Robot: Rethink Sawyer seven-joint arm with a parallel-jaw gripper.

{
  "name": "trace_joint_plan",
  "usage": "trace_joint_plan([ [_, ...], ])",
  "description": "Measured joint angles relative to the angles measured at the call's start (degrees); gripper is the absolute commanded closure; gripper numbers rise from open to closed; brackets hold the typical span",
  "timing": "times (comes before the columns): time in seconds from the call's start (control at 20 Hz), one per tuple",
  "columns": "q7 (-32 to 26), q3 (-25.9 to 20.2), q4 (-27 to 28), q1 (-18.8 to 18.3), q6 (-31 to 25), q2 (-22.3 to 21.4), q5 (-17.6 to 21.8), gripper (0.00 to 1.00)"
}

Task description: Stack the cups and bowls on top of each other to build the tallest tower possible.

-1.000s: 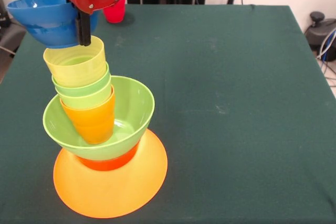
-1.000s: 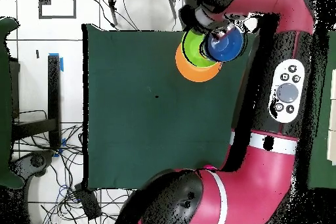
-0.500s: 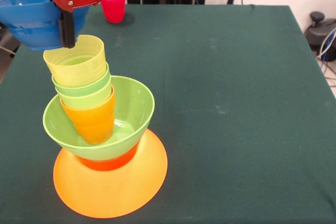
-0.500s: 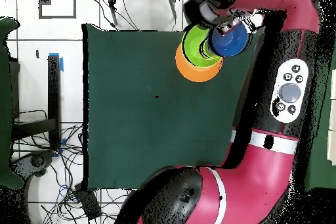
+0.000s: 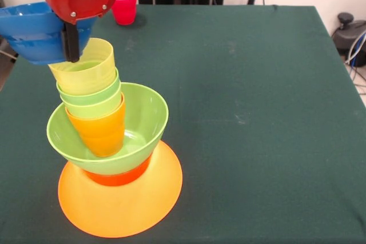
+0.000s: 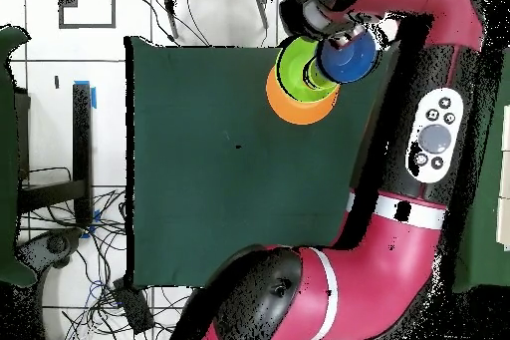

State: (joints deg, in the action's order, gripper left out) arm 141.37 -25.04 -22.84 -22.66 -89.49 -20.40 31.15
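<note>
partly hidden hand point(image 5: 71, 41) grasping blue bowl point(image 5: 31, 31), bowl's left rim cut off

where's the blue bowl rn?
Front view: the blue bowl is held up in the gripper at upper left, above the table, just left of the yellow cup that tops the tower. It is not on the stack.

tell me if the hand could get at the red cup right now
Probably not: the hand already holds the blue bowl. The red cup itself stands alone on the table, nothing beside it.
</note>
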Motion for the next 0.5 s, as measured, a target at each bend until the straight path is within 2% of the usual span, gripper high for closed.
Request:
trace_joint_plan([
  [0.5, 0.00, 0.02, 0.51, 1.64, -0.09, 0.39, 0.05, 1.00],
])
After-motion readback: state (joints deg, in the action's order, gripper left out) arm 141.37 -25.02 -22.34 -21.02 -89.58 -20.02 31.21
